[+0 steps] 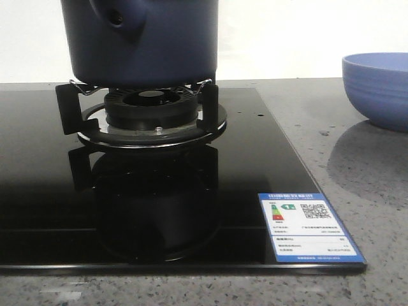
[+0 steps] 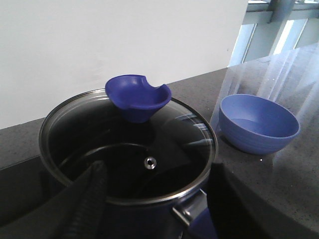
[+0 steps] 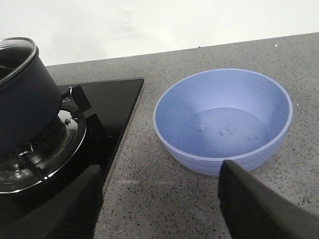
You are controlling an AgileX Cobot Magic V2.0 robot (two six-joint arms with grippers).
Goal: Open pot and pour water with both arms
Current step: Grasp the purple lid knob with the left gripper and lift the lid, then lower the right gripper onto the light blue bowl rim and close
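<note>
Sitting on the burner's pan supports (image 1: 69,105), the pot (image 1: 143,44) stands upright over the black burner ring (image 1: 153,108) of a glossy glass cooktop (image 1: 51,210). Its dark navy wall fills the top of the front view, with the stub and its round hole (image 1: 116,19) facing the camera. A glass lid (image 2: 164,149) with a steel rim covers the pot, and a blue cup-shaped knob (image 2: 138,97) with a notch in its edge rises from the lid's middle; a small steam vent (image 2: 149,162) shows in the glass. The pot's blue handle (image 2: 202,224) and its metal bracket stick out toward the left wrist camera.

To the pot's right on the speckled grey counter (image 1: 357,185) stands a lighter blue ribbed bowl (image 3: 223,127), apart from the cooktop and with some clear water in it. An energy label (image 1: 309,227) is stuck at the cooktop's near right corner.

The left gripper (image 2: 87,204) shows only one dark finger, just in front of the lid rim, so I cannot tell how its jaws stand. The right gripper (image 3: 159,206) hangs over the counter with its two fingers spread wide and nothing between them, one finger (image 3: 259,204) close to the bowl's near side
</note>
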